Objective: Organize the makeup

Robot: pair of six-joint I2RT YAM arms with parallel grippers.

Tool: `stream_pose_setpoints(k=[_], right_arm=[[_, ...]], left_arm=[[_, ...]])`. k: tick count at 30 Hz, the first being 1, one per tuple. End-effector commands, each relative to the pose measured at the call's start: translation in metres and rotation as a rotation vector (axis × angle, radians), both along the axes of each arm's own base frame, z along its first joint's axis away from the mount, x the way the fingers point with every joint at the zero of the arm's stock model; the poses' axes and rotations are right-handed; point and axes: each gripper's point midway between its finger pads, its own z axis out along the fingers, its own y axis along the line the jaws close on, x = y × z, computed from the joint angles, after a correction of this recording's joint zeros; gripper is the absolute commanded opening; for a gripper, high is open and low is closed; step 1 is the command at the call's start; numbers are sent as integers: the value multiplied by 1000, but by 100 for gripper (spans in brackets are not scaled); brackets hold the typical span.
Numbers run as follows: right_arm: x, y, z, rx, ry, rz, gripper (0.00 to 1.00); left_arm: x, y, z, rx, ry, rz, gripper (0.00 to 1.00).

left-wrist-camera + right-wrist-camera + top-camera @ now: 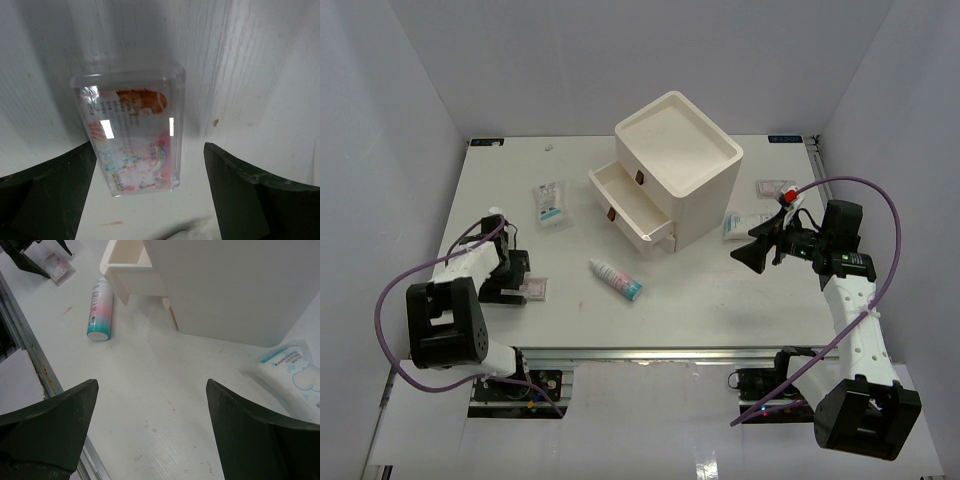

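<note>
Left jaws: released, straddling clear pink-print pack (132, 130).
Right jaws: released, empty.
Handling: likely light, stiff, slick; pinch long edges.

Teal-bottomed tube (100, 310) lies beside what seems an open drawer (131, 270).

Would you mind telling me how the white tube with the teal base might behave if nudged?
The tube lies on its side and looks round, so it would probably roll. Its smooth surface may be slippery, and it seems rigid.
</note>
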Motion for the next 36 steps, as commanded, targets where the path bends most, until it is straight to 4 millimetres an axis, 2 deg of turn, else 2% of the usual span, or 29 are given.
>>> stream_pose_setpoints(k=[1, 6, 10, 12, 16, 22, 25, 28, 31, 36], right_arm=[[3, -1, 3, 1, -23, 0, 95], [3, -1, 1, -1, -19, -2, 95], [4, -1, 1, -2, -16, -2, 95], [4, -1, 0, -2, -16, -3, 95], [3, -1, 1, 1, -14, 0, 95], [4, -1, 1, 0, -17, 0, 95], [4, -1, 1, 0, -20, 0, 95], [4, -1, 0, -1, -16, -2, 95], [5, -2, 0, -3, -16, -4, 95], [7, -3, -3, -10, -16, -13, 95]], left_arm=[[-7, -3, -12, -78, 136, -18, 98], [-7, -8, -24, -110, 164, -38, 98], [-6, -8, -18, -99, 82, -21, 95], [-7, -7, -14, -83, 41, -19, 89], [-10, -5, -7, -59, -6, -33, 65], [-8, -7, 8, -55, -100, -57, 54], [-2, -13, 24, -71, -178, -102, 50], [11, -27, 49, -105, -333, -196, 45], [23, -49, 87, -148, -547, -355, 41], [25, -95, 139, -238, -843, -632, 33]])
